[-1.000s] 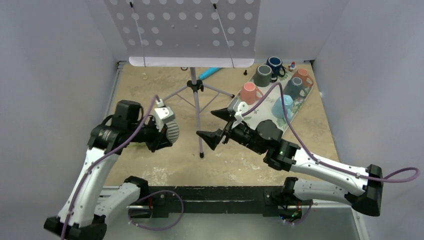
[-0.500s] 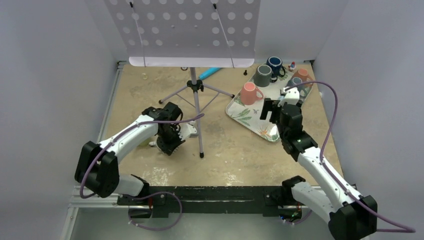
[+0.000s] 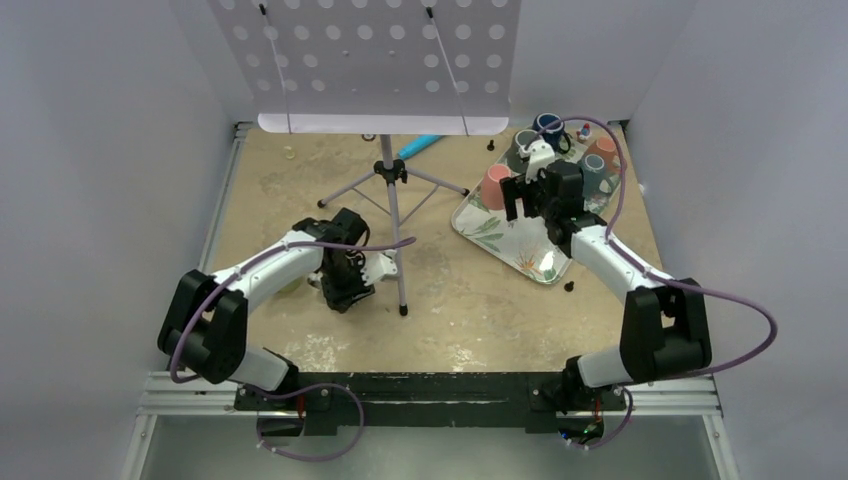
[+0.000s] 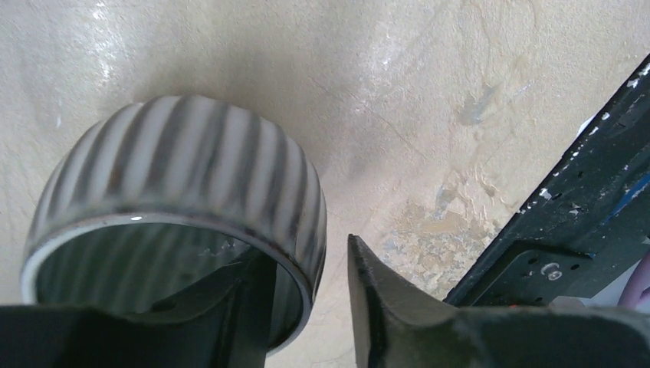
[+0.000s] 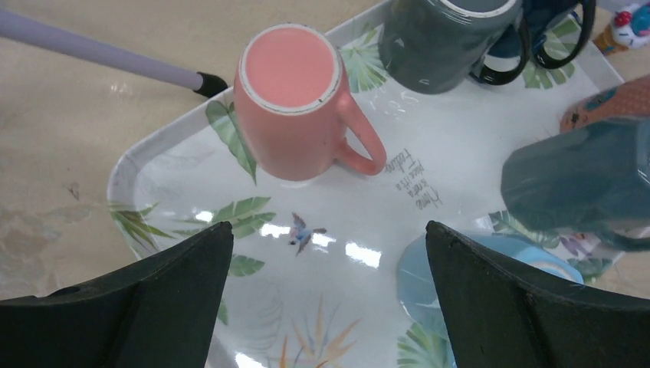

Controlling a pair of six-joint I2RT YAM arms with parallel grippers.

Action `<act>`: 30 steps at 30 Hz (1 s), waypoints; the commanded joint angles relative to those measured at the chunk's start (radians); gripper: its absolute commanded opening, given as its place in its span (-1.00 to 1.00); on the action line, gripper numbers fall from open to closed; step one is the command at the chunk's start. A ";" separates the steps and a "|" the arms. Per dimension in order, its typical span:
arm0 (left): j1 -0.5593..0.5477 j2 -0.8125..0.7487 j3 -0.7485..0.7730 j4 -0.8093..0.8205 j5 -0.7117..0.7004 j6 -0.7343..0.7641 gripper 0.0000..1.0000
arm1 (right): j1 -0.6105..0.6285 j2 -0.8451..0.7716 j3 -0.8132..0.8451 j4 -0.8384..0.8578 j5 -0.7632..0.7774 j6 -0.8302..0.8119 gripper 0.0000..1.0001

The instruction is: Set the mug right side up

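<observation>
We see the left end effector (image 4: pixel 306 257) low over the tabletop (image 4: pixel 398 92), straddling the wall of the ribbed grey-and-white mug (image 4: pixel 192 169). One finger is inside the rim and the other outside, with a sliver of daylight between the outer finger and the mug. A second ago this end effector carried the mug in the air, clamped on it. Half a second ago it had come down beside the pole of the tripod stand (image 3: pixel 392 200). Now its jaws have begun to part.

The mug stands on the tabletop with its open mouth facing up at the wrist camera, so we judge the turn itself done and the release under way. What remains is for the fingers to clear the rim without dragging or tipping the mug.

Meanwhile the right end effector (image 5: pixel 328 230) has swung away from the middle of the tabletop. It hangs spread wide and holding nothing over the leaf-printed tray (image 5: pixel 153 161), just above a pink mug (image 5: pixel 295 100) that appears to sit base up. We take that as lining up on the next mug, though we cannot be sure.
</observation>
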 commanded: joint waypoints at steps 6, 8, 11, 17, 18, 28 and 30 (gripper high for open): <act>-0.001 -0.227 0.039 -0.090 0.043 0.020 0.02 | -0.054 0.161 0.173 -0.059 -0.202 -0.479 0.87; -0.001 -0.292 0.042 -0.109 0.062 0.012 0.06 | -0.064 0.217 0.230 -0.120 -0.233 -0.547 0.83; -0.002 -0.370 0.030 -0.109 0.085 -0.013 0.08 | -0.070 0.301 0.322 -0.233 -0.250 -0.641 0.64; -0.001 -0.423 0.000 -0.089 0.092 -0.045 0.09 | -0.091 0.385 0.430 -0.306 -0.255 -0.724 0.61; -0.002 -0.423 -0.005 -0.081 0.088 -0.047 0.09 | -0.092 0.400 0.438 -0.307 -0.259 -0.736 0.61; -0.001 -0.389 -0.010 -0.031 0.056 -0.054 0.08 | -0.107 0.553 0.549 -0.406 -0.345 -0.792 0.02; -0.002 -0.389 -0.021 -0.012 0.063 -0.054 0.08 | -0.107 0.559 0.553 -0.419 -0.369 -0.808 -0.04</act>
